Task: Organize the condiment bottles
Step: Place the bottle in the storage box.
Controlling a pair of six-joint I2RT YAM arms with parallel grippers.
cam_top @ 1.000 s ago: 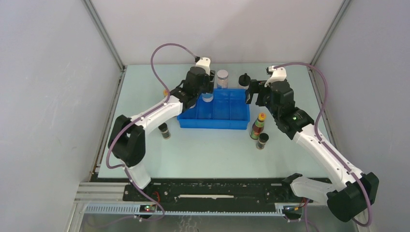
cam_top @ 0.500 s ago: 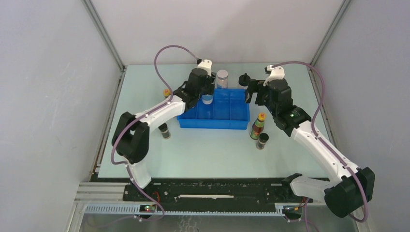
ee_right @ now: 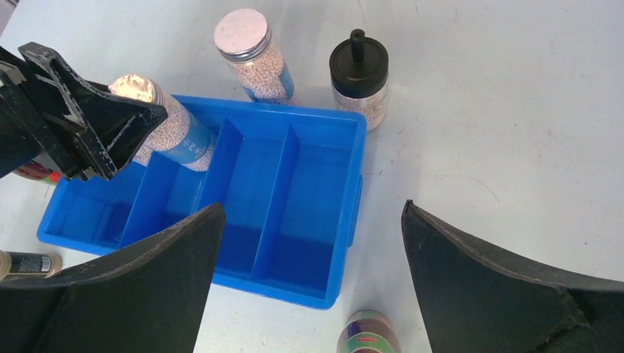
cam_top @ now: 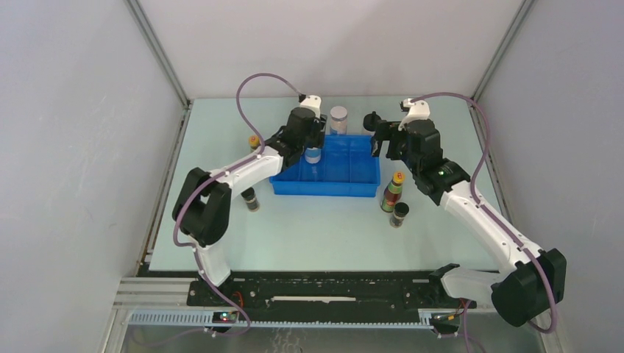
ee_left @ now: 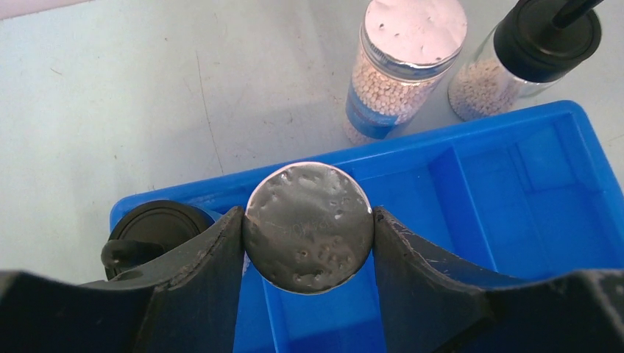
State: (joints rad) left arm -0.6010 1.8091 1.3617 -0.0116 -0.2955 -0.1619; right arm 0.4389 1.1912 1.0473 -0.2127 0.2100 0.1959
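The left jaws were clamped on the lid end of a clear blue-labelled bottle (ee_left: 307, 226). They held it tilted over the left part of the blue tray (cam_top: 327, 190), with its base pointing down into a compartment. Whether the base touched the tray floor could not be told. A black knob-capped bottle (ee_left: 151, 234) stood at the tray's far left corner, seemingly inside it, just beside one left jaw.

The right jaws were spread wide and held nothing, hanging above the tray's far right corner. Near them a second knob-capped bottle (ee_right: 358, 73) stood upright on the desk (cam_top: 324, 235) just behind the tray. A second clear bottle (ee_right: 254, 55) stood beside it.

To the right of the tray, a slim orange-capped bottle (cam_top: 394, 190) and a short dark bottle (cam_top: 399, 214) stood close together. On the tray's left were another orange-capped bottle (cam_top: 253, 141) and another short dark one (cam_top: 251, 199).
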